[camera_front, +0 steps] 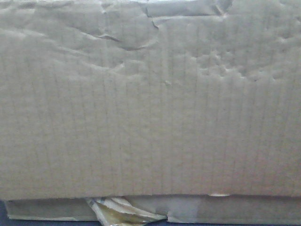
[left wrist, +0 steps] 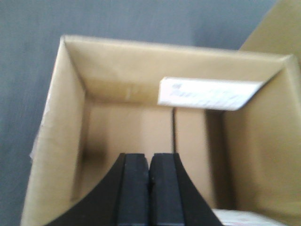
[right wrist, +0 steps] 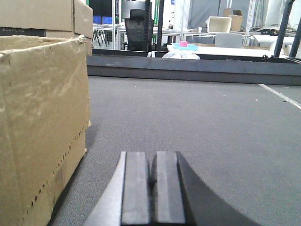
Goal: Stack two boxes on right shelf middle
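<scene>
Left jaws over open box (left wrist: pixel 131 127)

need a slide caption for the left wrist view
Left tool, shut, looks down into an open cardboard box with a white label on its inner wall.

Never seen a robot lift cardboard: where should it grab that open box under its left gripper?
Probably a side wall's top rim, coming from above: the open box has thin upright walls and no lid. The left gripper, now shut, must open first.
</scene>
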Motion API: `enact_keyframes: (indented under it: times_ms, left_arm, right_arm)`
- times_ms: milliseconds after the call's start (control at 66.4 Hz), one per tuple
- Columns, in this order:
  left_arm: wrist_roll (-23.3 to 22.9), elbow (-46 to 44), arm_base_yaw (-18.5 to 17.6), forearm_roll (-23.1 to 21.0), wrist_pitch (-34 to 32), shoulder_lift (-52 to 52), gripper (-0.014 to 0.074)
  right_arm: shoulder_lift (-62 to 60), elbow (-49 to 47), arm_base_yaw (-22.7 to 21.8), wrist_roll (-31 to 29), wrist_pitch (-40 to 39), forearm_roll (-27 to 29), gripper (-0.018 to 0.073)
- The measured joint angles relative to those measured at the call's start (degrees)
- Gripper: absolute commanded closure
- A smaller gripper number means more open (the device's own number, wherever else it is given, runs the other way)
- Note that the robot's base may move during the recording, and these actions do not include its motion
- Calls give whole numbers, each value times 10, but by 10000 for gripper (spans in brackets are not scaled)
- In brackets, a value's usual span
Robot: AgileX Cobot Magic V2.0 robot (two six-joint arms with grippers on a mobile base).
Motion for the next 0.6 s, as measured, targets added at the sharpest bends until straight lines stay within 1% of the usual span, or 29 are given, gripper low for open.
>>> enact_keyframes:
  times_ms: [45, 75, 166, 211, 271, 361, 437, 467, 512, 572, 587, 602]
  left_arm:
    - [33, -18, 14, -17, 19, 25, 707]
    - [56, -34, 30, -31, 36, 40, 707]
    - [129, -74, 78, -91, 73, 80, 707]
    - [149, -87, 96, -115, 84, 92, 707]
    - [172, -105, 130, -136, 96, 109, 707]
    - [183, -112, 156, -136, 99, 121, 701]
    - [186, -114, 167, -113, 99, 124, 635]
    - [187, -114, 167, -101, 99, 124, 584]
    - [188, -115, 168, -91, 96, 124, 484]
    - [190, -115, 168, -88, 93, 124, 359]
    - [190, -115, 168, -88, 92, 125, 348]
    - [191, -115, 168, -88, 92, 126, 318]
  right_arm:
    - [0, 0, 0, 0, 0, 0, 724]
    - [0, 0, 0, 0, 0, 0, 724]
    - [0, 0, 0, 0, 0, 0, 724]
    - [0, 0, 0, 0, 0, 0, 724]
    - [0, 0, 0, 0, 0, 0, 724]
    - [0, 0, 0, 0, 0, 0, 724]
    - [0, 0, 0, 0, 0, 0, 724]
    - [0, 0, 0, 0, 0, 0, 724]
    - [0, 0, 0, 0, 0, 0, 724]
    - [0, 0, 0, 0, 0, 0, 724]
    - [0, 0, 0, 0, 0, 0, 724]
    - [0, 0, 0, 0, 0, 0, 724]
